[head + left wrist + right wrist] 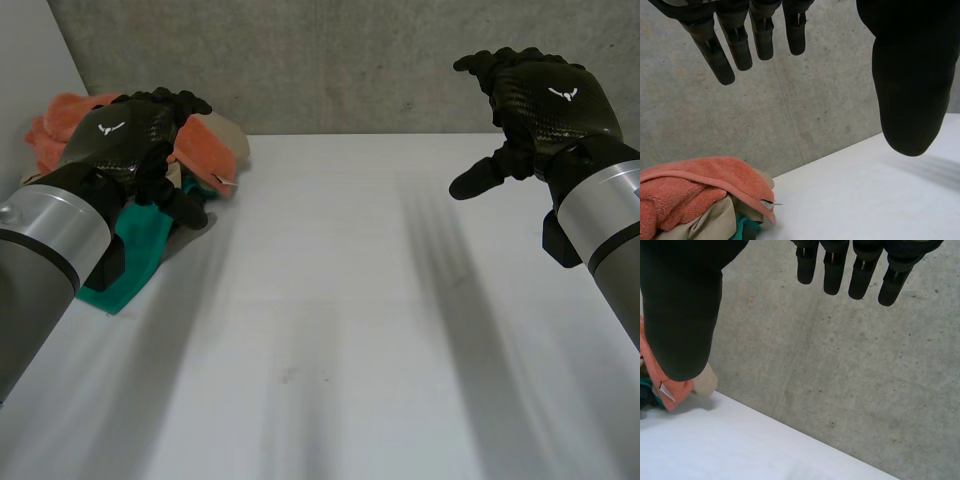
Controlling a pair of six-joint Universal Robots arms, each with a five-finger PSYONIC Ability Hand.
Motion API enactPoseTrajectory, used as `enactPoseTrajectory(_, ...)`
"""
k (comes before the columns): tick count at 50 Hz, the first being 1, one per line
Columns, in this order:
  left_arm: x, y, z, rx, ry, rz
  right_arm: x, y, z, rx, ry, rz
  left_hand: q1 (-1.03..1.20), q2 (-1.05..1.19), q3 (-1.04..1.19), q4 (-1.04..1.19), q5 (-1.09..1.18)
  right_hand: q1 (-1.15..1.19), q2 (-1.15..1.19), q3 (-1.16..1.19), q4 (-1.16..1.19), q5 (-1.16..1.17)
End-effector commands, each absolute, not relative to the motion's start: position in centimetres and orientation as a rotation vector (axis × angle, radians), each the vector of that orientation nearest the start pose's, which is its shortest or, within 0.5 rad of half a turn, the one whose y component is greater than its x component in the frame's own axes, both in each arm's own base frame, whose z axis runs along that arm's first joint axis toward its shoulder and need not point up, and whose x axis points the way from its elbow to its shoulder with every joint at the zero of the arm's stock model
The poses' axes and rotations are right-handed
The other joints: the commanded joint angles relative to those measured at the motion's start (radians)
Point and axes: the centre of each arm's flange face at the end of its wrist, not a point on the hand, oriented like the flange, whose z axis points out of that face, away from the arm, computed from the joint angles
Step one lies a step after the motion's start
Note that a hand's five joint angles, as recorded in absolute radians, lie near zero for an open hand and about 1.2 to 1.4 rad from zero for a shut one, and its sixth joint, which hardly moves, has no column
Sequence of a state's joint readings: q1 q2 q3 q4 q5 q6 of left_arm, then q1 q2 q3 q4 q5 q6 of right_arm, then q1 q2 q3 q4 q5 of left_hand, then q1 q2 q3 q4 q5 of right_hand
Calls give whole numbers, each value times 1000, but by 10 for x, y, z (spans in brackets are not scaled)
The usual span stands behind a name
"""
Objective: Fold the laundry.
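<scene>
A heap of laundry lies at the table's far left corner: an orange towel (205,145) on top, a beige cloth (710,222) under it and a green cloth (135,255) trailing toward me. My left hand (125,140) hovers over the heap with its fingers (720,57) straight and its thumb (910,90) apart, holding nothing; the orange towel (695,187) lies below its fingertips. My right hand (540,100) hangs open above the table's far right, well away from the heap, its fingers (835,275) spread toward the wall. A bit of the orange towel (675,387) shows beside its thumb (682,315).
A grey concrete wall (350,60) runs along the table's far edge, and a light wall (30,70) closes the left side behind the heap. The white table (340,320) stretches between both arms toward me.
</scene>
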State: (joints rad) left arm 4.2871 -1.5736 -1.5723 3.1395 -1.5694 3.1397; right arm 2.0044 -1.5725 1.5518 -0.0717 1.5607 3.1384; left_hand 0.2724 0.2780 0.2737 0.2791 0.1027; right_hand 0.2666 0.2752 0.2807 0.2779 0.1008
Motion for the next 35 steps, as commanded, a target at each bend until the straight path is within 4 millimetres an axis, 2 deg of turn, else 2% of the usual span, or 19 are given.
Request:
enactPoseTrajectory(1,-242,-227,307,509,2406,-2395,251,-239,334,-394,1766,-2178,-98,-104,-99,-105,-103,-92,-101,-106,-103,-101)
enactPoseTrajectory(14,-241,-231,310,644,2262,-2426,252,-239,334,-414,1766,-2186,-98,-104,-99,-105,-103,-92,-101,-106,-103,-101)
enactPoseTrajectory(18,-238,-237,316,630,2219,-2437,258,-237,335,-469,1736,-2157,-98,-104,-99,-105,-103,-92,-101,-106,-103,-101)
enactPoseTrajectory(20,-236,-243,320,623,2185,-2449,266,-234,331,-551,1724,-2109,-98,-104,-99,-105,-103,-92,-101,-106,-103,-101)
enactPoseTrajectory(24,-227,-281,319,579,2076,-2448,275,-230,322,-688,1732,-2001,-98,-104,-99,-105,-103,-92,-101,-106,-103,-101)
enactPoseTrajectory(25,-222,-301,317,559,2031,-2438,277,-231,319,-706,1740,-1980,-98,-104,-99,-105,-103,-92,-101,-106,-103,-101)
enactPoseTrajectory(28,-213,-334,310,536,1979,-2399,278,-234,309,-740,1783,-1926,-98,-104,-99,-105,-103,-92,-101,-106,-103,-101)
enactPoseTrajectory(29,-208,-356,301,530,1955,-2365,279,-234,308,-741,1792,-1917,-98,-104,-99,-105,-103,-92,-101,-106,-103,-101)
enactPoseTrajectory(32,-198,-389,288,528,1916,-2325,280,-238,302,-752,1824,-1898,-98,-104,-99,-105,-103,-92,-101,-106,-103,-101)
enactPoseTrajectory(33,-192,-409,277,531,1897,-2294,280,-238,301,-756,1828,-1899,-98,-104,-99,-105,-103,-92,-101,-106,-103,-101)
enactPoseTrajectory(35,-186,-428,263,538,1890,-2256,279,-241,299,-767,1842,-1907,-98,-104,-99,-105,-103,-92,-101,-106,-103,-101)
